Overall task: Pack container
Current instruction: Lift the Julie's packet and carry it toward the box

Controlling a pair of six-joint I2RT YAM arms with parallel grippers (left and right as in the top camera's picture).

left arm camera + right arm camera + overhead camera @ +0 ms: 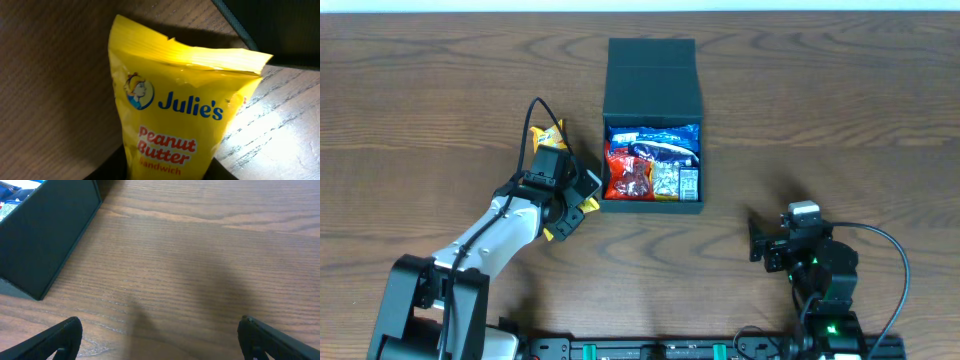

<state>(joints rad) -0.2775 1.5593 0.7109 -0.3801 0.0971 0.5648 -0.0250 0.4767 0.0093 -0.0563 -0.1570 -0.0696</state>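
The container (pixel 652 80) is a dark teal box at the table's middle. Its lid is folded back, and red, blue and silver snack packets (pixel 650 165) lie inside. My left gripper (pixel 549 148) is just left of the box. It is part open around the lower part of a yellow Julie's peanut butter sandwich packet (pixel 182 110), whose top also shows in the overhead view (pixel 549 132). The box's corner (pixel 280 25) is just beyond the packet. My right gripper (pixel 160 335) is open and empty over bare wood, right of and nearer than the box (pixel 50 235). It also shows in the overhead view (pixel 756 240).
Wooden table (pixel 820 120) all around. Small yellow pieces (pixel 566 228) show under my left wrist; they are parts of the Julie's packet. A black cable (pixel 880 250) loops beside the right arm.
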